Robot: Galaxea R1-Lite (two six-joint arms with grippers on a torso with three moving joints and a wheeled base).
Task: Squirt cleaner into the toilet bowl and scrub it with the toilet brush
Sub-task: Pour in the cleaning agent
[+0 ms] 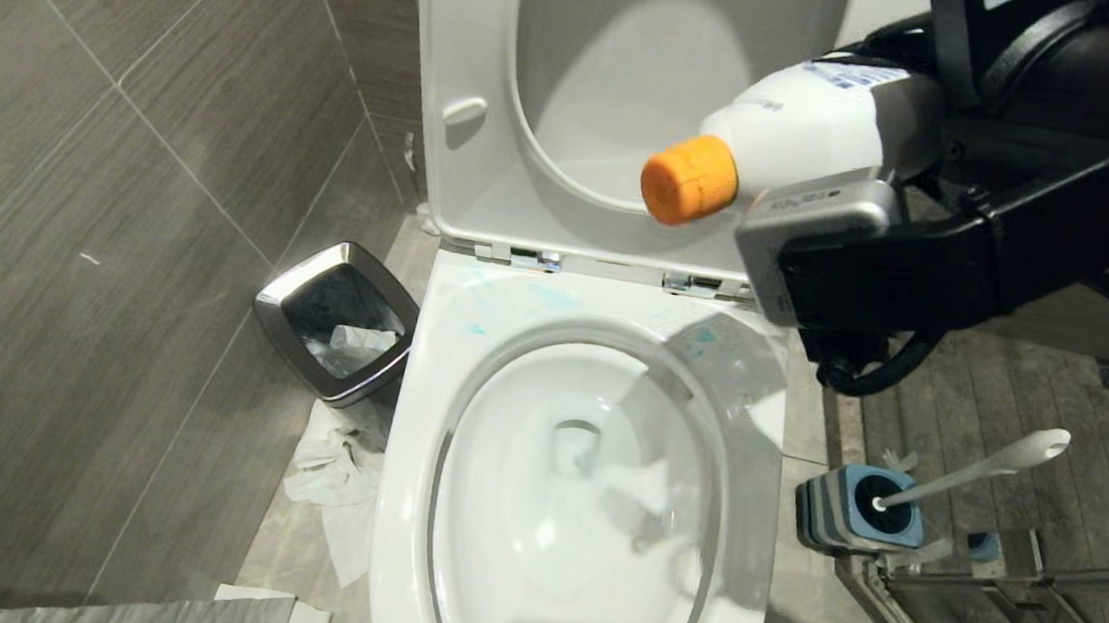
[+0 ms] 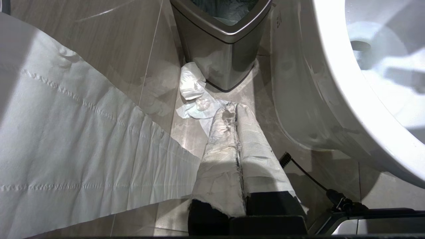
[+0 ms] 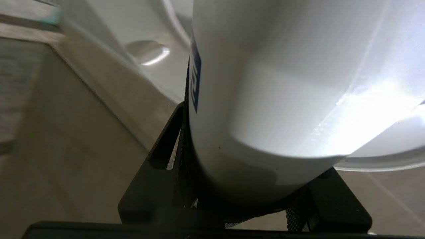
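My right gripper (image 1: 869, 153) is shut on the cleaner (image 1: 801, 127), a white bottle held nearly level. Its orange cap (image 1: 689, 179) points left and slightly down, above the back of the toilet bowl (image 1: 424, 421). In the right wrist view the cleaner (image 3: 282, 83) fills the space between the black fingers of the right gripper (image 3: 252, 189). The toilet brush (image 1: 982, 467) stands in its blue-and-grey holder (image 1: 858, 514) on the floor right of the bowl. My left gripper (image 2: 233, 108) is parked low beside the bowl's left side, shut and empty, with its fingers wrapped in white.
The seat and lid (image 1: 634, 88) are raised. A chrome-rimmed metallic bin (image 1: 337, 333) stands left of the bowl, with crumpled tissue (image 1: 335, 473) on the floor beside it. A strip of toilet paper (image 2: 66, 142) hangs near the left gripper. Turquoise flecks (image 1: 515, 298) mark the back rim.
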